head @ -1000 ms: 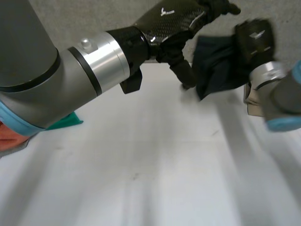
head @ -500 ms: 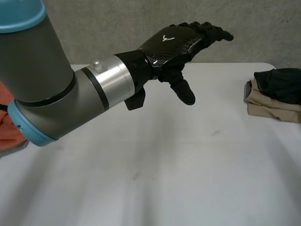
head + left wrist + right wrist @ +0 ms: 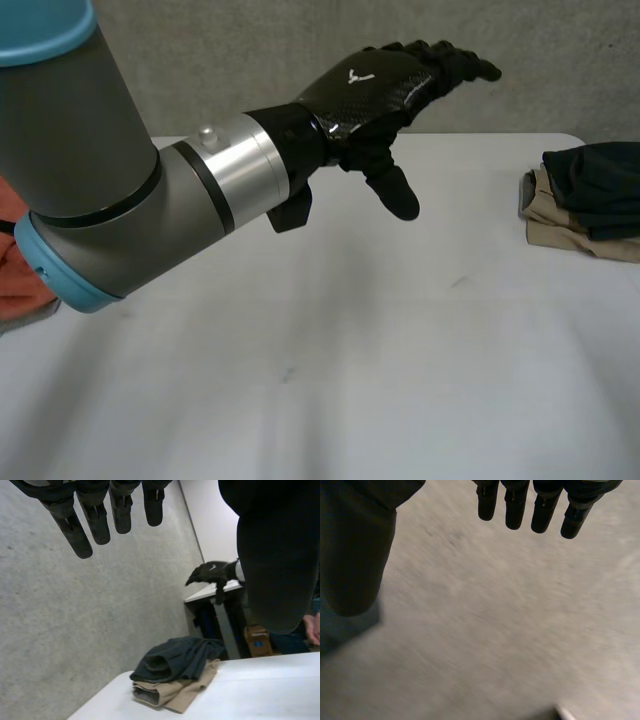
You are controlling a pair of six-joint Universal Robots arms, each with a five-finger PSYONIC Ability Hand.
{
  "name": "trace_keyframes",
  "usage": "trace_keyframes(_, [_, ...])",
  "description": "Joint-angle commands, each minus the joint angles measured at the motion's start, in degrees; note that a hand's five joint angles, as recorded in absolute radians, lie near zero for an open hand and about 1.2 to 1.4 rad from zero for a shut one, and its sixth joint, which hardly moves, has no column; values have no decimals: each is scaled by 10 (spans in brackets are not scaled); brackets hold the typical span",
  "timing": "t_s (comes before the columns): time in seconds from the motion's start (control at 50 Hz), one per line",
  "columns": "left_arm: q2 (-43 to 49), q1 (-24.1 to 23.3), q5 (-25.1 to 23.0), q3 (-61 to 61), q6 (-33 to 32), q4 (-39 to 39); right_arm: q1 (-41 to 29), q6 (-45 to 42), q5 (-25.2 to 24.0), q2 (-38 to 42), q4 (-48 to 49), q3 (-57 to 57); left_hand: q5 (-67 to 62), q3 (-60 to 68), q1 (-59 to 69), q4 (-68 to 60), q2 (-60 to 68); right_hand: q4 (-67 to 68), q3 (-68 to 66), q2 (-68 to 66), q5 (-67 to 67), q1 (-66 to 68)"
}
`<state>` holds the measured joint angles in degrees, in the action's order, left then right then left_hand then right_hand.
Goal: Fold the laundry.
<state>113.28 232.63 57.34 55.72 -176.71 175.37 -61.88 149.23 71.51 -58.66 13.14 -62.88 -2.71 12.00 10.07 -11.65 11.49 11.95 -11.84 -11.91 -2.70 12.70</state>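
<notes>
A folded dark garment (image 3: 600,180) lies on top of a folded tan garment (image 3: 570,228) at the right end of the white table (image 3: 400,350). The left wrist view shows the same dark garment (image 3: 175,660) over the tan garment (image 3: 175,692). My left hand (image 3: 375,85) hovers open above the far middle of the table, well apart from the stack; its fingers (image 3: 100,515) are straight and hold nothing. My right hand (image 3: 535,500) is open too, fingers straight, with bare grey surface under it. It hangs in the air beyond the stack as my right hand (image 3: 207,572).
An orange cloth (image 3: 18,280) lies at the table's left edge, behind my left arm (image 3: 90,170). A person's hand (image 3: 312,627) and a cardboard box (image 3: 257,640) are past the table's right end. A grey wall (image 3: 250,50) runs behind the table.
My right hand let go of the dark garment, which now rests on the tan one, and drew away to the right. The left hand has hardly moved in the last half second.
</notes>
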Motion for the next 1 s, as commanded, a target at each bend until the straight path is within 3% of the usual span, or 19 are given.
trace_keyframes(0.02, [-21, 6, 79, -24, 1, 14, -93, -66, 73, -42, 82, 25, 23, -16, 3, 13, -11, -19, 18, 19, 27, -27])
trace_keyframes(0.14, [-39, 33, 227, -34, -13, 24, -217, -5, 0, -106, 169, -73, 1, 6, 25, -9, 11, -19, 18, 19, 27, -27])
trace_keyframes(0.2, [-53, 109, 296, -28, -57, 16, -269, 21, -65, -152, 181, -150, -4, 11, 30, -14, 16, -19, 18, 19, 27, -27])
trace_keyframes(0.24, [-50, 161, 339, -12, -135, -1, -313, 30, -97, -169, 178, -202, 5, 2, 22, -6, 8, -19, 18, 19, 27, -27])
trace_keyframes(0.3, [-40, 191, 362, 6, -233, -10, -355, 30, -112, -175, 178, -254, 15, -8, 12, 4, -3, -19, 18, 19, 27, -27])
trace_keyframes(0.32, [-22, 206, 373, 19, -302, -10, -383, 28, -108, -175, 177, -282, 21, -14, 5, 11, -9, -19, 18, 19, 27, -27])
trace_keyframes(0.38, [43, 248, 388, 40, -428, 1, -423, 22, -96, -172, 168, -328, 23, -16, 3, 13, -11, -19, 18, 19, 27, -27])
trace_keyframes(0.46, [119, 325, 403, 46, -491, 61, -442, 20, -80, -162, 157, -366, 22, -15, 5, 11, -9, -19, 18, 19, 27, -27])
trace_keyframes(0.54, [214, 371, 402, 33, -502, 150, -444, 14, -64, -147, 155, -392, 25, -18, 1, 14, -13, -19, 18, 19, 27, -27])
trace_keyframes(0.64, [305, 384, 404, -6, -549, 237, -439, -2, -57, -141, 153, -400, 1, 6, 25, -9, 11, -19, 18, 19, 27, -27])
trace_keyframes(0.68, [327, 393, 405, -10, -600, 259, -437, -8, -57, -142, 153, -406, -76, 83, 102, -86, 88, -19, 18, 19, 27, -27])
trace_keyframes(0.72, [333, 395, 404, -10, -636, 266, -435, -10, -57, -146, 153, -410, -263, 270, 290, -274, 275, -19, 18, 19, 27, -27])
trace_keyframes(0.74, [334, 389, 403, -9, -663, 271, -434, -10, -56, -147, 153, -413, -552, 560, 579, -563, 565, -19, 18, 19, 27, -27])
trace_keyframes(0.76, [333, 386, 404, -7, -674, 275, -433, -10, -57, -148, 153, -414, -672, 679, 698, -682, 684, -19, 18, 19, 27, -27])
trace_keyframes(0.86, [261, 342, 415, 13, -679, 291, -431, -10, -56, -154, 153, -418, -673, 680, 699, -684, 685, -19, 18, 19, 27, -27])
trace_keyframes(1.0, [79, 232, 420, 76, -571, 312, -409, -10, -46, -168, 155, -416, -673, 680, 699, -684, 685, -19, 18, 19, 27, -27])
